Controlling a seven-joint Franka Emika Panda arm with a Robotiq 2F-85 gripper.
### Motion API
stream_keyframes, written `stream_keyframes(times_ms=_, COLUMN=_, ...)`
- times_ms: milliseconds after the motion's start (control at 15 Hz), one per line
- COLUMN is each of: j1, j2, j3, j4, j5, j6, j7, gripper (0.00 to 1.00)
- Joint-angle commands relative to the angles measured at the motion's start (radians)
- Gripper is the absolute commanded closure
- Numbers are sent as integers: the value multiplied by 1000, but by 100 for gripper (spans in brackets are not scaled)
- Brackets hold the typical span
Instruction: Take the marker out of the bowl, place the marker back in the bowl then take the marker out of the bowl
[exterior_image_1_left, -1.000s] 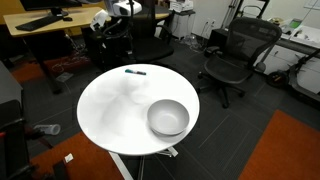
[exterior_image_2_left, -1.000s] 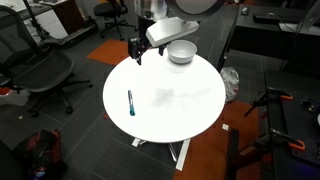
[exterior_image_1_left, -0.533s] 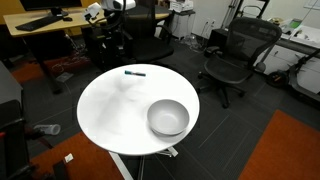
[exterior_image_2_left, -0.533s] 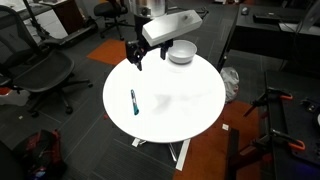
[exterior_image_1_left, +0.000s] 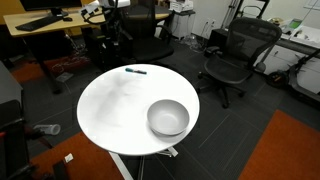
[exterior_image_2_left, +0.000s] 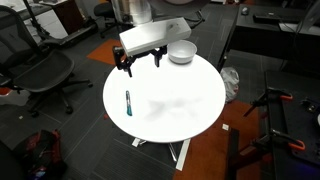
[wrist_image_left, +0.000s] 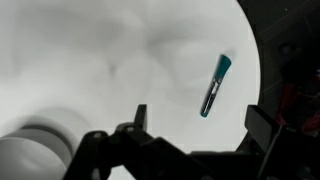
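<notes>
The marker (exterior_image_2_left: 128, 102), dark with a teal-blue part, lies flat on the round white table (exterior_image_2_left: 190, 110) near its edge, outside the bowl. It also shows in an exterior view (exterior_image_1_left: 135, 72) and in the wrist view (wrist_image_left: 214, 86). The white bowl (exterior_image_2_left: 181, 52) stands empty on the opposite side of the table, also seen in an exterior view (exterior_image_1_left: 168, 118) and at the wrist view's lower left (wrist_image_left: 30, 150). My gripper (exterior_image_2_left: 124, 67) is open and empty, held above the table edge, above and apart from the marker. In the wrist view the marker's near end shows between its jaws (wrist_image_left: 200, 125).
Black office chairs (exterior_image_1_left: 235, 55) and desks stand around the table. Another chair (exterior_image_2_left: 45, 75) is beside the table. The floor is dark carpet with an orange patch (exterior_image_1_left: 290, 150).
My arm has swung away from the bowl toward the marker's side of the table and risen a little. The marker and bowl have not moved.
</notes>
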Motion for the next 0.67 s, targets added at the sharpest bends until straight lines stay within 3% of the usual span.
stream_keyframes(times_ms=0, j1=-5, j2=3, j3=6, j4=2, j5=-3, j6=-2, j7=2, gripper=0)
stream_keyframes(times_ms=600, j1=-4, j2=20, j3=4, j4=7, j5=14, j6=4, j7=45, gripper=0)
